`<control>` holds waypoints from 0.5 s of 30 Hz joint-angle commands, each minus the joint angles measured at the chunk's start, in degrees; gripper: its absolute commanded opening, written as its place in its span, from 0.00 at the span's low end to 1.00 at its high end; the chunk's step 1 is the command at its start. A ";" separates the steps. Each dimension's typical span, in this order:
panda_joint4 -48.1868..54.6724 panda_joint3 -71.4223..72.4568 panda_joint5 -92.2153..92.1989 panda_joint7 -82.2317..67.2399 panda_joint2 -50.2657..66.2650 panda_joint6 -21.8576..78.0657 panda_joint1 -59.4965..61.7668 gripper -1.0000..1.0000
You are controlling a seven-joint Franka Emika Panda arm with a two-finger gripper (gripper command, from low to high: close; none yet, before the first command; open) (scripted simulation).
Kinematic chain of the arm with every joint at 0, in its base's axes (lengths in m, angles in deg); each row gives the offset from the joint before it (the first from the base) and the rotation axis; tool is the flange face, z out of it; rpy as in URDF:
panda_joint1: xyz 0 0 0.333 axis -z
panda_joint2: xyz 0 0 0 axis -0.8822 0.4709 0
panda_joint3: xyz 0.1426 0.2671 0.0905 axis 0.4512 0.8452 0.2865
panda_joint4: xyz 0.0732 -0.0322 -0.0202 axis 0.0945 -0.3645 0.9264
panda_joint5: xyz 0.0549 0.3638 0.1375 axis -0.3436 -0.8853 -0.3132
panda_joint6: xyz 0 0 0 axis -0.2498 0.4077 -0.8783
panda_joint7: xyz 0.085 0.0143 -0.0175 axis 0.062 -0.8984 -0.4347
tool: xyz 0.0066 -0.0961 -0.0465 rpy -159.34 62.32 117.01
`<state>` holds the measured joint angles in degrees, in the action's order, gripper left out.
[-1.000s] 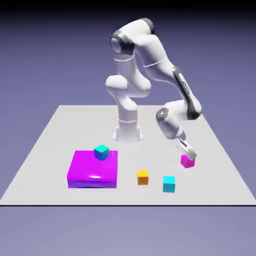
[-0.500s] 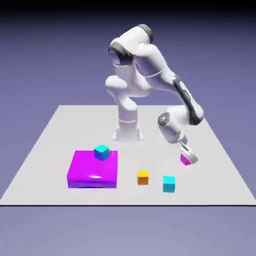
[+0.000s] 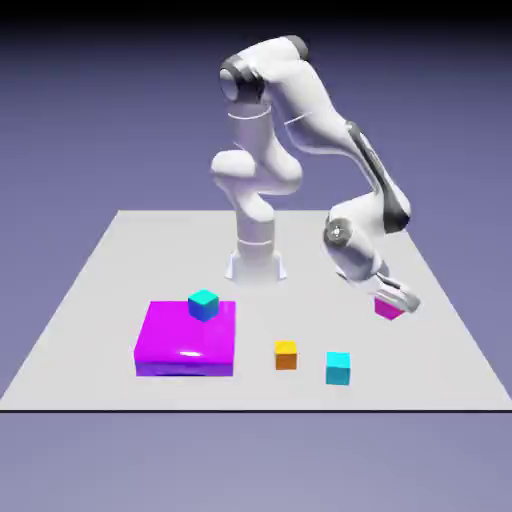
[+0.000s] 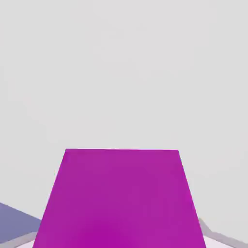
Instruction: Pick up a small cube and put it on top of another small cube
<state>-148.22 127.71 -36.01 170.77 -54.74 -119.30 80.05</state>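
The fingers (image 3: 397, 299) are closed on the small magenta cube (image 3: 388, 309), holding it at the table's (image 3: 100, 290) 3 o'clock side; in the hand view the cube (image 4: 118, 198) fills the lower half and hides the tips. An orange cube (image 3: 286, 354) and a cyan cube (image 3: 338, 368) sit near 6 o'clock; another cyan cube (image 3: 203, 304) rests atop the large magenta block (image 3: 185, 340) at 8 o'clock

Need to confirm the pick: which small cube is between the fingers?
The small magenta cube, at the gripper. The orange cube and both cyan cubes sit apart.
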 commanded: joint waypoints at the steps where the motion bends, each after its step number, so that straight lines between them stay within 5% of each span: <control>1: 1.52 -0.95 2.58 -0.50 0.55 1.90 -0.18 0.00; 15: 22.79 -14.11 37.46 -8.36 8.30 27.94 -2.72 0.00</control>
<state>-125.44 113.60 1.28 162.34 -46.45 -91.40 77.33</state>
